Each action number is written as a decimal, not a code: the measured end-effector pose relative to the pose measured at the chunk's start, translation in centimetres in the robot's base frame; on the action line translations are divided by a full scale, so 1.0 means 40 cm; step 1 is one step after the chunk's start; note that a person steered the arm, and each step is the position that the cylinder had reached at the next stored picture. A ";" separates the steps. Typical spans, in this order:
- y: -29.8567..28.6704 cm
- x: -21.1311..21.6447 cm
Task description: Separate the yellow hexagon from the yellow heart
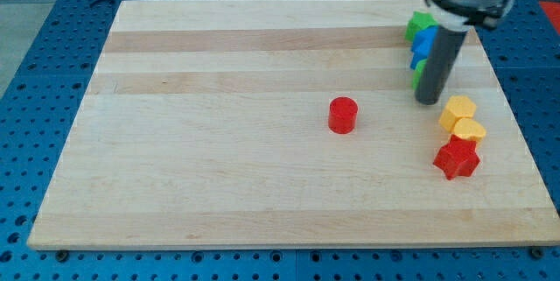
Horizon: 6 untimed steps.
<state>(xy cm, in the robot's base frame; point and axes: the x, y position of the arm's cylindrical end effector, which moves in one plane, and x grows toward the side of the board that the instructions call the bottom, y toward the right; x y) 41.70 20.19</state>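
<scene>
We see the yellow hexagon near the right edge of the wooden board, a small flat-topped piece in orange-yellow. Just below it, touching, lies the yellow heart in the same colour, and the heart in turn touches a red star at its lower side. Our rod carries no fingers, so nothing opens or closes; my tip stands just to the left of the hexagon and slightly above it, apart from it. Behind the rod a green block, a blue block and another green block are partly hidden, so we cannot make out their shapes. A red cylinder stands alone near the middle.
</scene>
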 end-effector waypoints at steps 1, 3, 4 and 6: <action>0.115 -0.011; 0.131 0.116; 0.009 0.126; 0.019 0.084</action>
